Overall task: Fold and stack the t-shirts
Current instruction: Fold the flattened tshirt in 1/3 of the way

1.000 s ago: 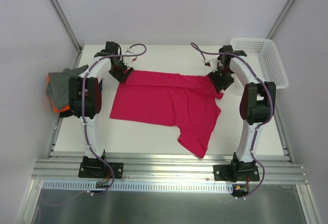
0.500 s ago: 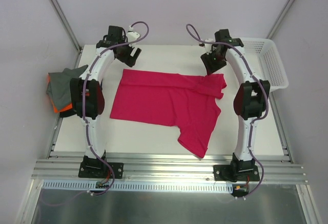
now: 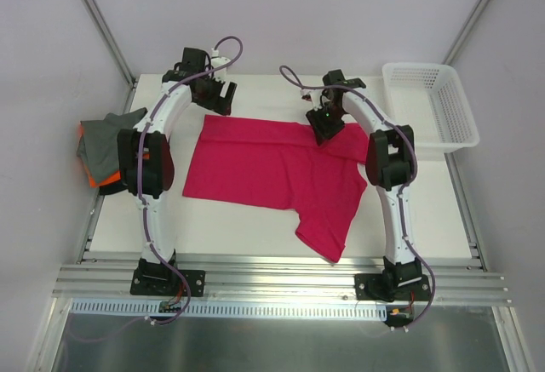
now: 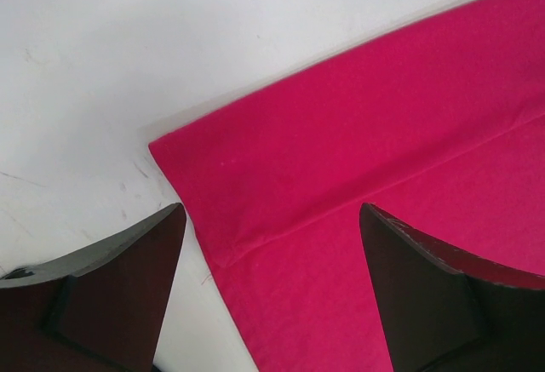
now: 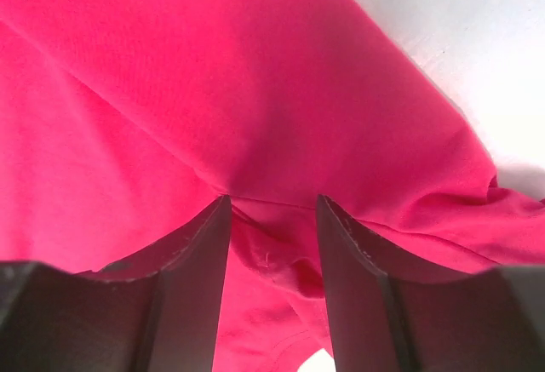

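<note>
A magenta-pink t-shirt (image 3: 272, 168) lies spread flat on the white table, with one sleeve pointing to the near edge. My left gripper (image 3: 220, 98) is open and hovers over the shirt's far left corner. In the left wrist view (image 4: 271, 210) the corner and hem of the shirt (image 4: 383, 134) lie between the wide jaws. My right gripper (image 3: 326, 127) is down on the shirt's far edge near the middle. In the right wrist view (image 5: 272, 200) its jaws are partly open and straddle a raised fold of the shirt (image 5: 213, 65).
A pile of grey (image 3: 106, 138) and orange (image 3: 88, 176) t-shirts hangs over the table's left edge. A white mesh basket (image 3: 423, 66) stands at the far right corner. Bare table (image 3: 213, 223) lies in front of the shirt.
The left gripper lifted from the shirt's far left corner and opened wider. The left stays near its corner. The right has moved left and come down on the shirt's far edge.
</note>
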You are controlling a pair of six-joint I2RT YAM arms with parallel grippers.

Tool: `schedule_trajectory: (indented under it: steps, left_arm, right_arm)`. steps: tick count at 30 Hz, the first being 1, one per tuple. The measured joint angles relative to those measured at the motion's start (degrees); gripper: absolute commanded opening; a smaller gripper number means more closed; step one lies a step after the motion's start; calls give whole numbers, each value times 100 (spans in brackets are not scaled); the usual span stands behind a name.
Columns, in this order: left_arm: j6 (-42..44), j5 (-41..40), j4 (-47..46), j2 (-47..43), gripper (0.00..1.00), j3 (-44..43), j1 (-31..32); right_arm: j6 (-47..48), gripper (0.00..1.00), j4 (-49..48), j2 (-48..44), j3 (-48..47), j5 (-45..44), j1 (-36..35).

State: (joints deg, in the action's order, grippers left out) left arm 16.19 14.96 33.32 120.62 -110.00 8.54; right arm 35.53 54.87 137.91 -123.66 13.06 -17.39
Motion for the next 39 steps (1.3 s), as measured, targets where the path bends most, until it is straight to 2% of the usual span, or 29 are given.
schedule_trajectory:
  steps: [5,12,19,26,32,39]
  left_arm:
    - [-17,2,2,-17,84,35,0]
    - [-35,57,0,-24,83,35,0]
    - [-79,149,0,-26,82,35,0]
    - [-87,157,2,-168,82,197,0]
    - [-129,160,4,-391,82,240,0]
    - [-221,166,-2,-605,82,341,0]
  right_arm:
    - [-63,46,-13,-76,149,28,-17]
    - [-153,46,59,-817,1064,28,-177]
    - [-299,46,155,-1856,1860,118,-807]
    - [-308,46,96,-2271,2269,46,-1355]
    - [-203,45,72,-2361,2354,-203,-1001]
    - [-151,45,-26,-1827,1353,-341,-345]
